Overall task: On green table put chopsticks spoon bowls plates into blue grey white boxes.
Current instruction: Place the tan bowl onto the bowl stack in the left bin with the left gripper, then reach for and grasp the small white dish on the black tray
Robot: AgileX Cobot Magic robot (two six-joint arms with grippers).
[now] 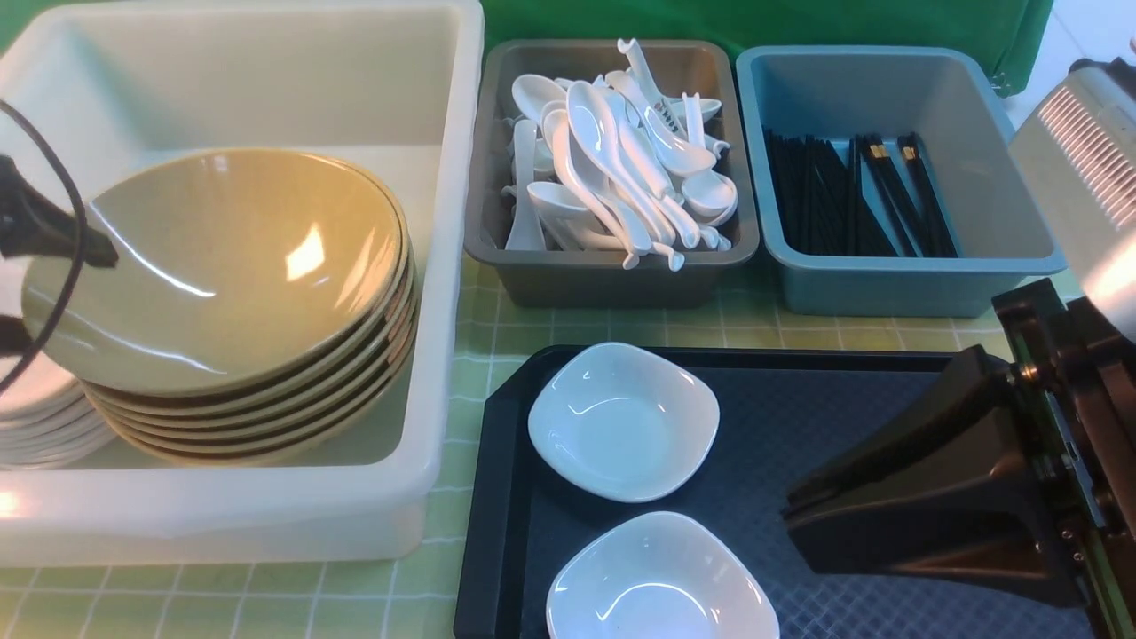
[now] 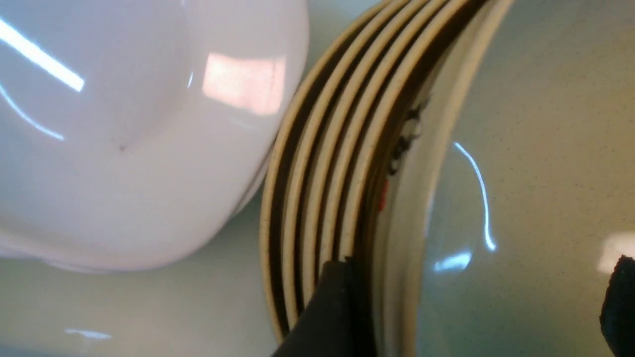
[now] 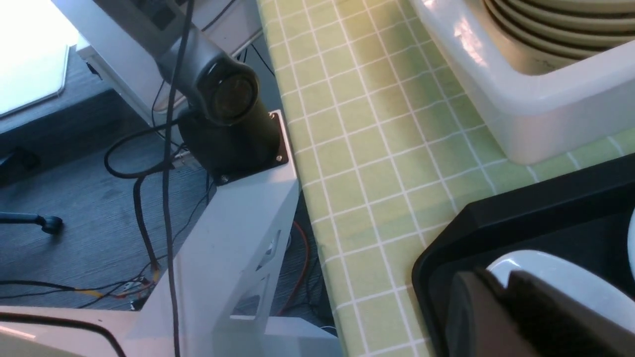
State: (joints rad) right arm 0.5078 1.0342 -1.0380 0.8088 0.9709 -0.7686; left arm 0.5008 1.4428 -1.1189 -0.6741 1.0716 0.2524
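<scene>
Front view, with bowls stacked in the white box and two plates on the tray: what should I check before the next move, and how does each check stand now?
1. Left gripper open, fingers either side of the top bowl rim: ok.
2. Top bowl seated flat on the bowl stack in the white box: not ok, it lies tilted.
3. Far plate and near plate upright and apart on the black tray: ok.
4. Right gripper ready for a plate: not ok, jaws shut, holding nothing.
5. Room on the plate pile: cannot tell, mostly out of view.
</scene>
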